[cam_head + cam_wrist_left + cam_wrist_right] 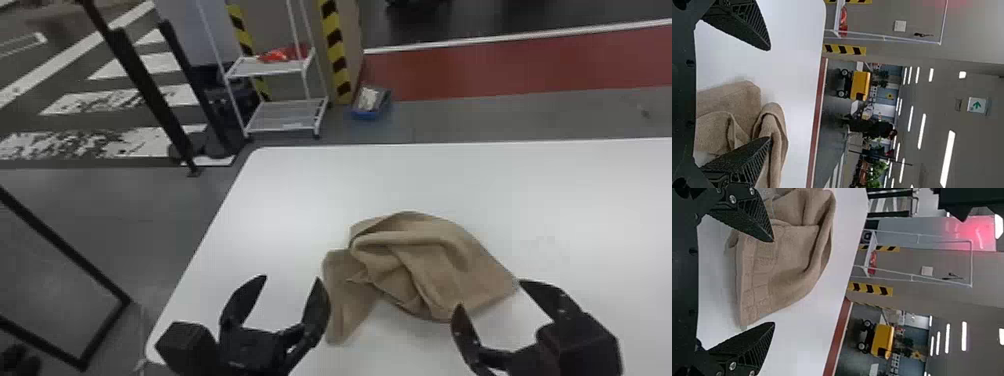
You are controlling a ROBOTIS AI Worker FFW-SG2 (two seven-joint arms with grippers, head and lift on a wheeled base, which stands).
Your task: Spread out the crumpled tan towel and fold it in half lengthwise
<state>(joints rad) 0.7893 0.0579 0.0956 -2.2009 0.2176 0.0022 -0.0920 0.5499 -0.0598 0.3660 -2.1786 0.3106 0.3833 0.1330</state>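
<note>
The crumpled tan towel (430, 260) lies bunched on the white table, with folds heaped in its middle and a flap hanging toward the near left. My left gripper (292, 285) stands open beside that flap, its right finger close to the towel's left edge. Over the towel's near right part, my right gripper (490, 295) is open, its fingers either side of the right corner. In the left wrist view, the left gripper (770, 94) has one finger in front of the towel (730, 98). In the right wrist view, the towel (789, 262) extends between the fingers of the right gripper (774, 282).
The white table (310, 185) has its left edge just left of my left gripper. Beyond the far edge stand a white wire rack (285, 115) and a blue bin (371, 102) on the floor. Black posts (150, 95) rise at the far left.
</note>
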